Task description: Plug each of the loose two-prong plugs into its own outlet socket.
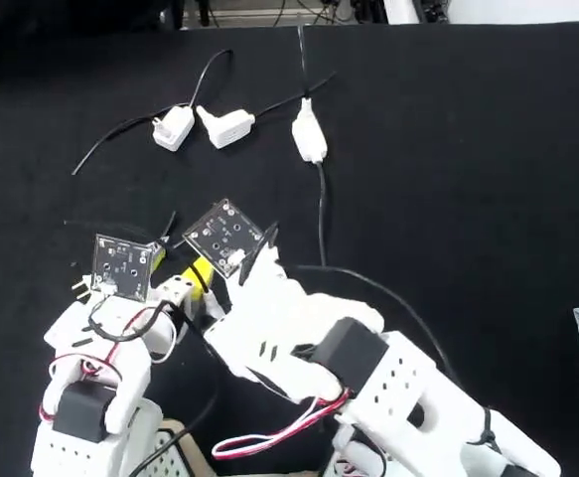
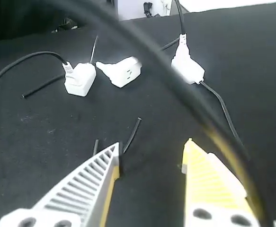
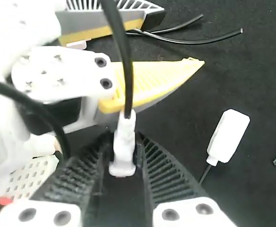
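Observation:
My right gripper (image 3: 123, 142) is shut on a small white plug (image 3: 122, 150), whose black cable (image 3: 120, 56) runs out over the left gripper's yellow finger (image 3: 152, 82). In the high view the right gripper (image 1: 254, 260) sits just right of my left gripper (image 1: 188, 280), close together near the front of the mat. My left gripper (image 2: 152, 153) is open and holds nothing; the black cable (image 2: 175, 90) crosses in front of it. Three white plug and socket pieces lie far ahead: one on the left (image 1: 173, 127), one in the middle (image 1: 227, 126), one on the right (image 1: 310, 134).
The far white piece (image 3: 227, 135) on the right has a thin wire and lies on the black mat (image 1: 468, 179). Loose black cables (image 1: 321, 214) trail from the far pieces toward the arms. Short black wire offcuts (image 2: 130, 135) lie ahead of the left gripper.

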Robot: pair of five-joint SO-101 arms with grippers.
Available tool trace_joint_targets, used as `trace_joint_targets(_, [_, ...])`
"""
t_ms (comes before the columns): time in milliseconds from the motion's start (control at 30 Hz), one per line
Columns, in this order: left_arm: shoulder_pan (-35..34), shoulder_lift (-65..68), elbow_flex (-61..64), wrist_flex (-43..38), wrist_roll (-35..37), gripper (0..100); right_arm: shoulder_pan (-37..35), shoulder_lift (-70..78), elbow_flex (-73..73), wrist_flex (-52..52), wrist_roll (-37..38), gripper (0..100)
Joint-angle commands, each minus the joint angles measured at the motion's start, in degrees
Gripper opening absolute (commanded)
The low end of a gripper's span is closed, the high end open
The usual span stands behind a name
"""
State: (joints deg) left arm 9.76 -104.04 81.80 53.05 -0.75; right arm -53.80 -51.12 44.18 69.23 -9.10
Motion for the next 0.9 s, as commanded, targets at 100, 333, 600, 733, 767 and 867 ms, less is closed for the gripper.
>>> trace_joint_targets(100, [1.36, -0.26, -2.51, 0.09, -1.05, 22, -1.23, -0.57, 4.62, -6.68, 0.09, 1.2])
trace_joint_targets(333, [7.16, -0.26, -4.88, 4.31, -4.22, 22, -1.14, -0.48, 5.23, -7.82, 2.02, 1.2])
trace_joint_targets(600, [7.60, -0.26, -6.37, 5.80, -4.04, 22, -0.79, -0.48, 5.23, -7.56, 2.02, 1.2])
trace_joint_targets(733, [3.21, -0.26, -7.43, 5.80, -3.78, 22, 2.37, -0.48, 5.23, -7.65, 2.02, 1.2])
trace_joint_targets(767, [2.24, -0.26, -7.96, 5.80, -3.78, 22, 3.16, -0.48, 5.23, -7.65, 2.02, 1.2])
trace_joint_targets(867, [0.92, -0.26, -8.66, 5.80, -3.78, 22, 4.92, -0.57, 5.23, -7.47, 2.02, 1.2])
